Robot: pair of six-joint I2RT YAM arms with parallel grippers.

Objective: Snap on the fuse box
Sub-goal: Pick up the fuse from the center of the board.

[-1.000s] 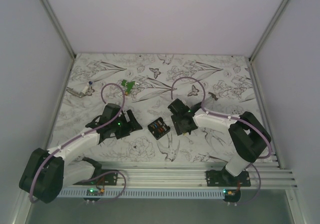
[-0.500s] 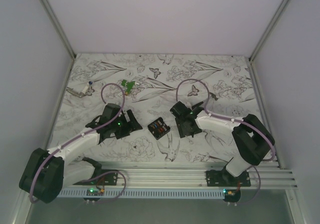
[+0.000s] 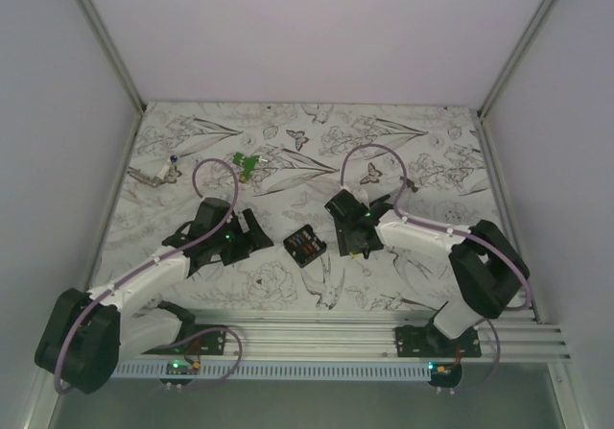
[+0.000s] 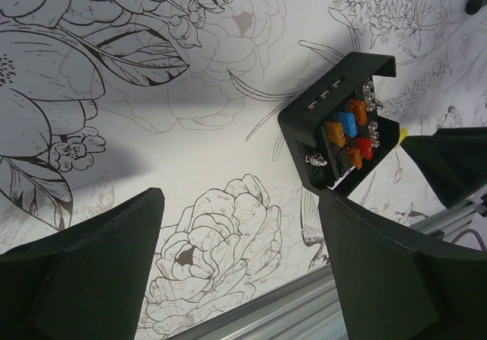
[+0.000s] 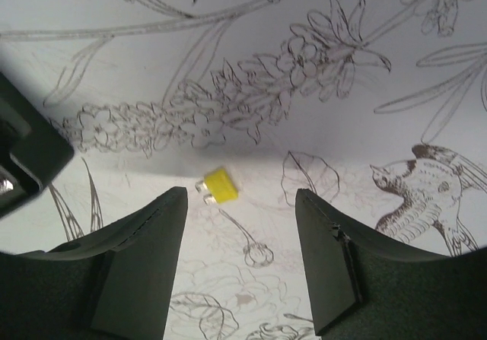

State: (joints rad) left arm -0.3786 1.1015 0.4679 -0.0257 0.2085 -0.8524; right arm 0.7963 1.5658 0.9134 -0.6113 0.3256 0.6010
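The fuse box (image 3: 304,247) is a small black square box lying on the flower-printed table between my two grippers. In the left wrist view the fuse box (image 4: 346,127) shows orange, blue and red fuses inside. My left gripper (image 3: 255,237) is open just left of it, with only table between its fingers (image 4: 240,203). My right gripper (image 3: 351,233) stands open just right of the box. A loose yellow fuse (image 5: 219,185) lies on the table just ahead of the right gripper (image 5: 240,201), untouched. A black corner of the fuse box (image 5: 27,146) shows at the left edge there.
A small green piece (image 3: 247,165) and a metal tool (image 3: 158,173) lie at the back left of the table. An aluminium rail (image 3: 336,333) runs along the near edge. White walls (image 3: 77,151) enclose the table on three sides.
My right gripper has shifted slightly left, closer to the fuse box, and its arm has swung a little. The left arm and the fuse box have stayed in place.
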